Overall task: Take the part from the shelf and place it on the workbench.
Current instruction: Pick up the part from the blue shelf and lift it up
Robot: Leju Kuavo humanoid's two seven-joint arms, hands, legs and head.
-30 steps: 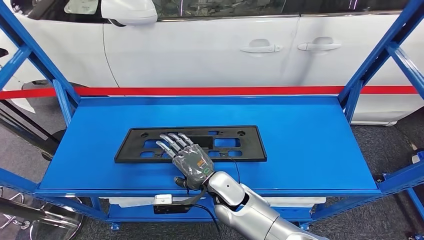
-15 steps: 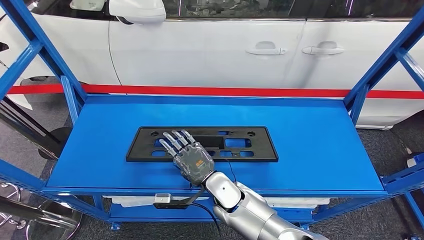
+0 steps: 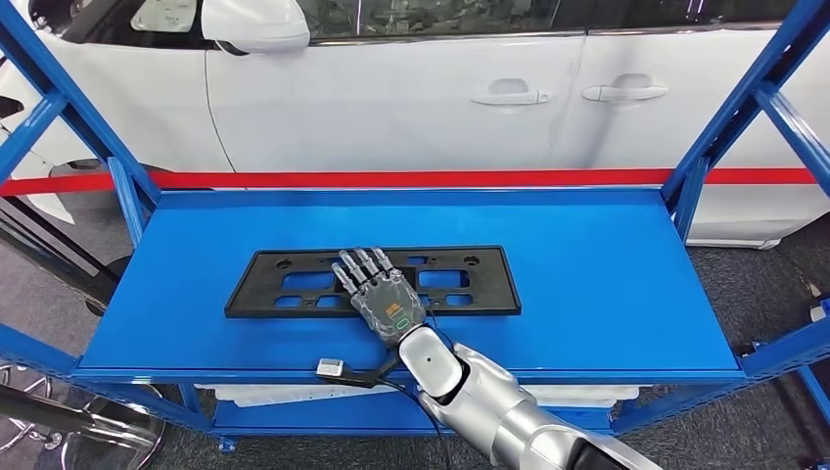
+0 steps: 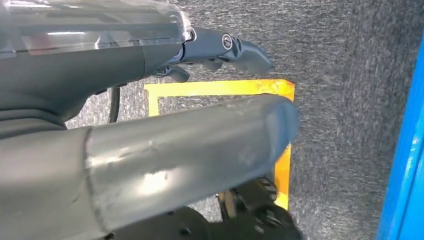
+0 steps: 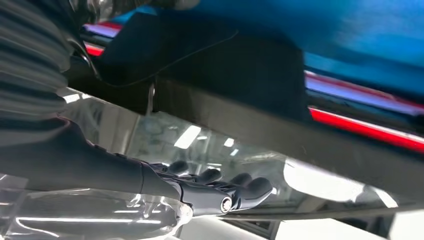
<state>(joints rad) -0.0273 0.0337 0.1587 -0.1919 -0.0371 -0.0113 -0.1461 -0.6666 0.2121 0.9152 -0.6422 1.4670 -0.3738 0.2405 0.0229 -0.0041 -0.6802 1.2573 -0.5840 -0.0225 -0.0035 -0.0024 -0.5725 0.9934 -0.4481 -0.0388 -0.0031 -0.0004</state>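
A flat black plastic part (image 3: pixel 294 284), a long frame with rectangular cut-outs, lies on the blue shelf (image 3: pixel 587 284). My right hand (image 3: pixel 382 294) hovers palm down above the part's middle, over its near edge, with its fingers (image 3: pixel 360 266) straight and pointing away from me. The thumb is hidden. In the right wrist view the same hand (image 5: pixel 220 192) shows its fingers stretched out side by side. My left hand (image 4: pixel 150 125) hangs over the grey carpet with thumb and fingers extended, holding nothing.
A white car (image 3: pixel 411 88) stands close behind the shelf, past a red band (image 3: pixel 440 178). Blue slanted uprights (image 3: pixel 724 127) frame both ends. My right wrist's camera, on its black bracket, is over the shelf's front edge. Yellow floor tape (image 4: pixel 225 87) lies below my left hand.
My right hand has moved a little to the right and farther over the part, its fingers turning to point straight ahead. The thumb, seen earlier, is now hidden. The part has not moved.
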